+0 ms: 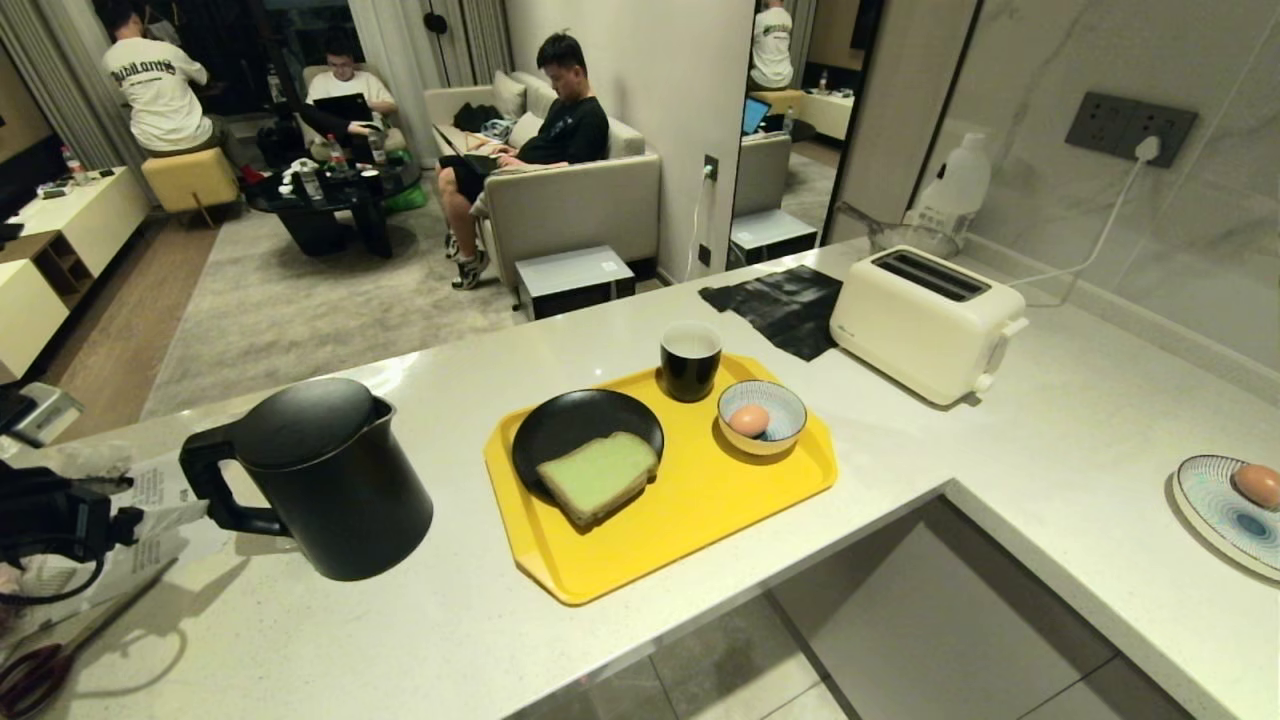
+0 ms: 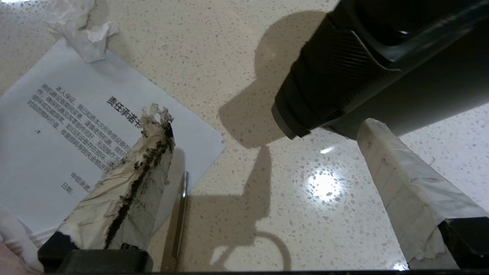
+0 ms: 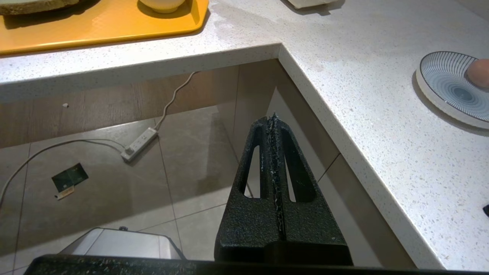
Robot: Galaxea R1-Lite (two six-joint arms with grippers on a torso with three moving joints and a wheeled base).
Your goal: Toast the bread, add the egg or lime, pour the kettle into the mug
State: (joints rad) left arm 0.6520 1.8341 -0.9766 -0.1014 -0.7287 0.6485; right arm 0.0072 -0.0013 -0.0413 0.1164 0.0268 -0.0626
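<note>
We read a bold Chinese heading, 责任承诺书, on the printed sheet [image 2: 76, 126] lying on the counter, with smaller lines below too fine to make out. A person's white shirt [image 1: 150, 85] carries dark lettering we cannot read for certain.

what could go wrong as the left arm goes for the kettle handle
The left gripper is open beside the kettle handle; one of its fingers is already close and could nudge the kettle instead of straddling the handle. The printed paper and scissors lie under the fingers and could get dragged. Pouring means carrying the kettle to the mug over the bread.
</note>
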